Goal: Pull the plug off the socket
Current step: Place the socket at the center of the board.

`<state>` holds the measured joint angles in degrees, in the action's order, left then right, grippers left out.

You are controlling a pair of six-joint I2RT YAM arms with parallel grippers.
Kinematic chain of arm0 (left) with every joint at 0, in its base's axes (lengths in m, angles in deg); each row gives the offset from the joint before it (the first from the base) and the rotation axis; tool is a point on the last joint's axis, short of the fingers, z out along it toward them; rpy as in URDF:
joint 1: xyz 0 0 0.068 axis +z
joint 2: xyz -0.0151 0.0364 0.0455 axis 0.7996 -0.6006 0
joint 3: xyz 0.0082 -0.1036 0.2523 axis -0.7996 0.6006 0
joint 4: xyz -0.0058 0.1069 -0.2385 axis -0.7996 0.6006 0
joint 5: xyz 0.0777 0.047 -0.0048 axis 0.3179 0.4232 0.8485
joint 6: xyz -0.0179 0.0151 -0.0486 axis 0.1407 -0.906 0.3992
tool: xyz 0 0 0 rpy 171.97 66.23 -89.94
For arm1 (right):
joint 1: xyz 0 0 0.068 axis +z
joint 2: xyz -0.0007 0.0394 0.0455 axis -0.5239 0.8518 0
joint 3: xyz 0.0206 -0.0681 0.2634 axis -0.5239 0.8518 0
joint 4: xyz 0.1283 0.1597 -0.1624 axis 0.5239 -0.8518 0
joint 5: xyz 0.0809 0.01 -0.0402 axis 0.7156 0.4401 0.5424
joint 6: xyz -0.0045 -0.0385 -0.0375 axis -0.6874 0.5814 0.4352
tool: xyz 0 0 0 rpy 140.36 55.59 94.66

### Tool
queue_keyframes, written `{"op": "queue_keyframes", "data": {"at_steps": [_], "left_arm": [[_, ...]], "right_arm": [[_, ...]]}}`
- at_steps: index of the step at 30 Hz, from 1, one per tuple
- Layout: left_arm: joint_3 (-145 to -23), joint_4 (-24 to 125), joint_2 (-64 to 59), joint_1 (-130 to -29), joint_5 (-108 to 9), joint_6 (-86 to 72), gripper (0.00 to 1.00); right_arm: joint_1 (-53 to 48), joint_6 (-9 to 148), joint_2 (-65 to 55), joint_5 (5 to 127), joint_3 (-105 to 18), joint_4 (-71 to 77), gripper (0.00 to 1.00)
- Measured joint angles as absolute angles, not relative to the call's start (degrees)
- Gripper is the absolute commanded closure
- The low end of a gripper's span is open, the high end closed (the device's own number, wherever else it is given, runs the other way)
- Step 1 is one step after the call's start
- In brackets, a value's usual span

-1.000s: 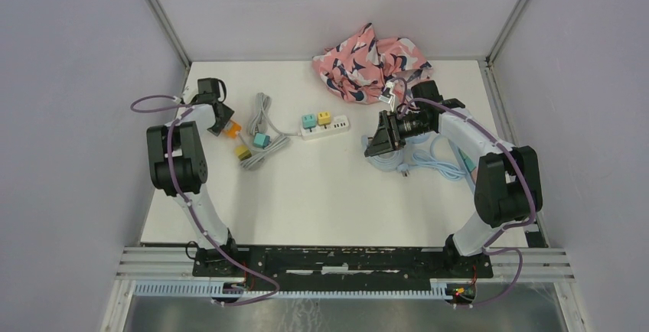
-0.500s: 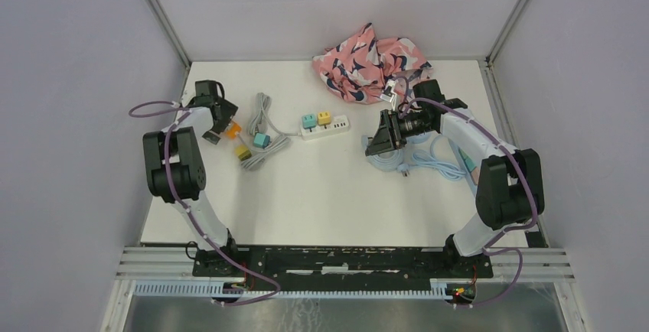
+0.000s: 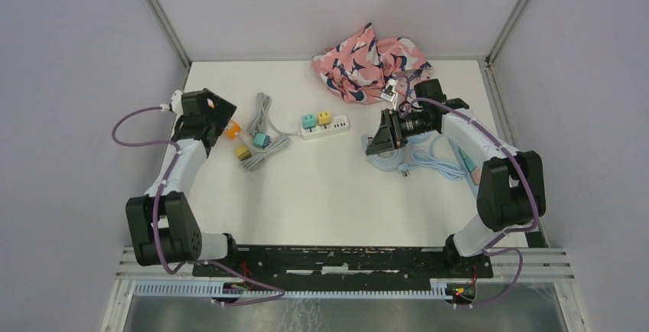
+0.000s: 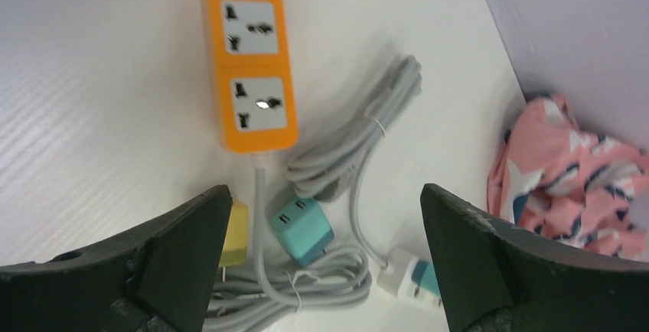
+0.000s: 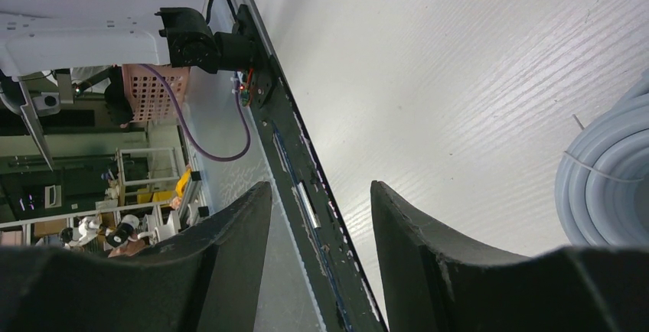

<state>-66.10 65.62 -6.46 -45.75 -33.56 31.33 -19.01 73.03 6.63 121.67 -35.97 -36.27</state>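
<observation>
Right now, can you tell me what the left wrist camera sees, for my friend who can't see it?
An orange power strip lies on the white table, both its sockets empty. The open left pincer frames it from above. Below the strip sit a teal plug, a yellow plug and bundled grey cable. A pink patterned cloth lies at the right.

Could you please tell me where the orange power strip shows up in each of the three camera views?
Top external: the orange power strip peeks out at the table's left, just right of the left gripper, mostly hidden by it.
Left wrist: the strip lies top centre, two empty sockets showing, between the open fingers.
Right wrist: not in it.
Shared landmark: the teal plug on the grey cable coil beside the strip.
</observation>
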Motion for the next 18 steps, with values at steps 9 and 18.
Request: {"op": "queue_keyframes", "data": {"at_steps": [9,18], "left_arm": [[-58.0,54.9,0.2,-58.8,-46.2,19.6,0.01],[-52.4,43.6,0.6,-64.5,-60.6,13.0,0.01]], "right_arm": [[-19.5,73.4,6.3,121.7,-36.0,-36.4,0.43],[-19.7,73.4,6.0,121.7,-36.0,-36.5,0.43]]}}
